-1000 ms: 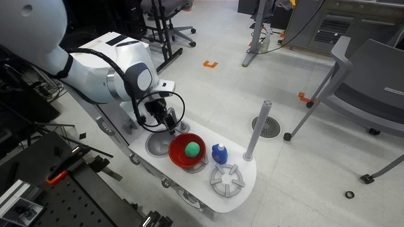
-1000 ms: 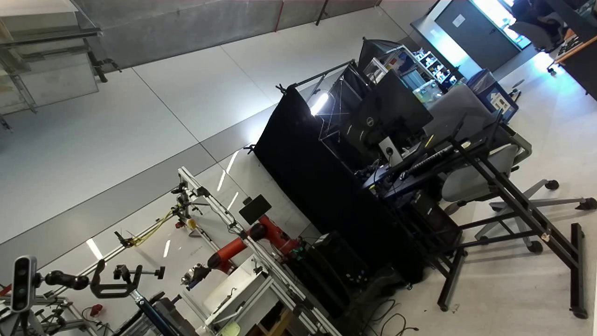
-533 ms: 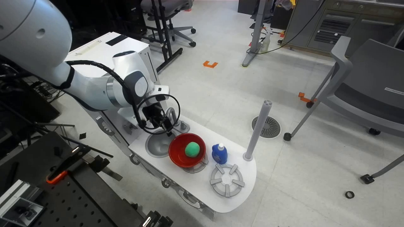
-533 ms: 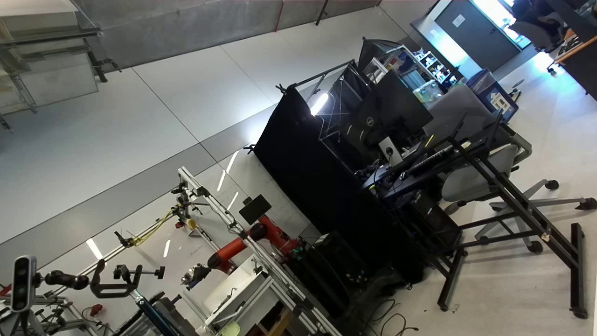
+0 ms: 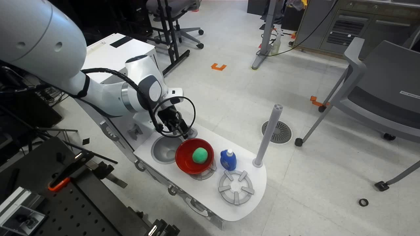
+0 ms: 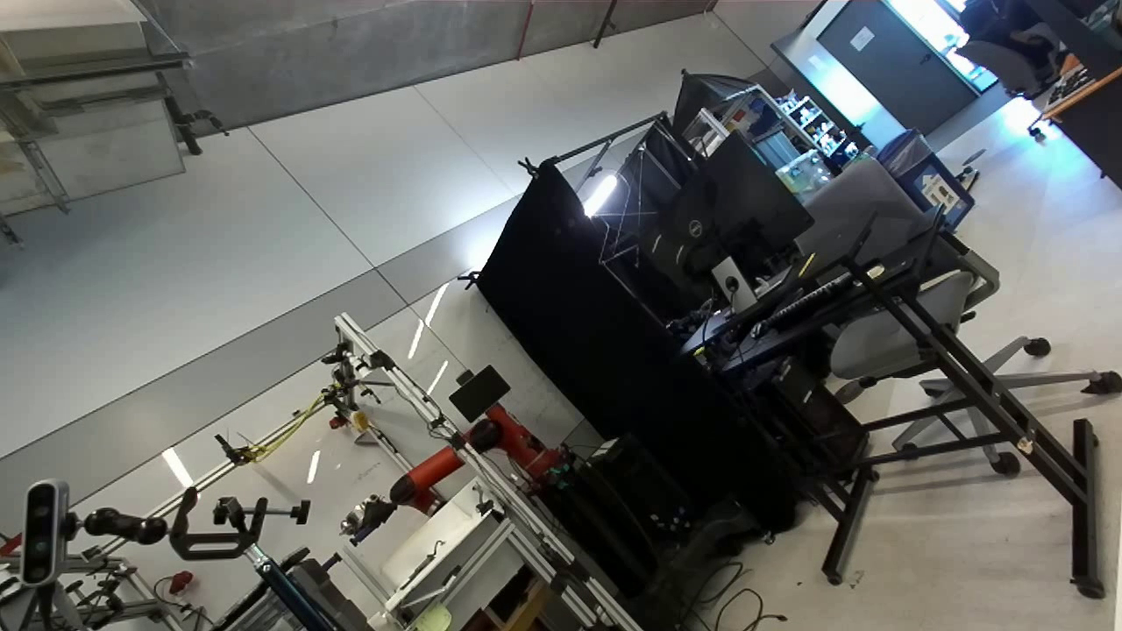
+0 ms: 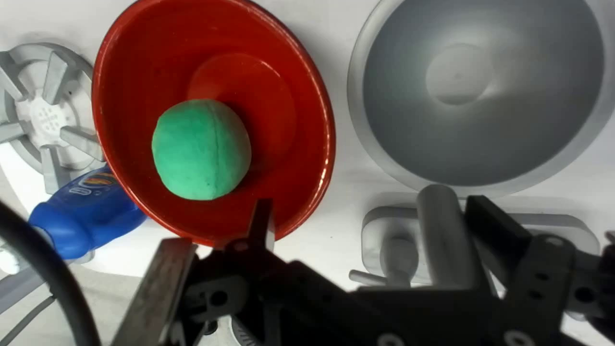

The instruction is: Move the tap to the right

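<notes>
The tool (image 7: pixel 372 210) has its fingers (image 7: pixel 495 226) wide apart; the tap (image 7: pixel 446 235) stands between them, beside the sink (image 7: pixel 480 149); it is probably light, stiff and somewhat slippery plastic, so I would take hold midway along its curve.

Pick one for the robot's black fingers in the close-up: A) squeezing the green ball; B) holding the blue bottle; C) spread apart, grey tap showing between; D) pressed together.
C: in the wrist view, the gripper stands open, its fingers well apart, and the grey tap shows in the gap between them.
</notes>
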`<state>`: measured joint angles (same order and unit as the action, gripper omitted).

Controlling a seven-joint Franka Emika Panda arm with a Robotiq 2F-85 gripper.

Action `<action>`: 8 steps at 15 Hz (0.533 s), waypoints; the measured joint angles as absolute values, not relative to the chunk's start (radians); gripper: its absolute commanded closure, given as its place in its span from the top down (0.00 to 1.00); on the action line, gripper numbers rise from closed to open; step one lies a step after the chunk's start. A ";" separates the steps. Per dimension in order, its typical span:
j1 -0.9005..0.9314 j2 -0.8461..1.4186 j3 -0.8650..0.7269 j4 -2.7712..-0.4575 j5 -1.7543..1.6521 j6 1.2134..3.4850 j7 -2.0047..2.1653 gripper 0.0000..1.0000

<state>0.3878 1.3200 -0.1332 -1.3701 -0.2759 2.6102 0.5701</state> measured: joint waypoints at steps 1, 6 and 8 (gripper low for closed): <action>0.388 1.331 -0.138 -1.351 -0.270 2.610 0.569 1.00; 0.388 1.358 -0.155 -1.290 -0.227 2.599 0.565 1.00; 0.386 1.358 -0.172 -1.281 -0.204 2.576 0.565 1.00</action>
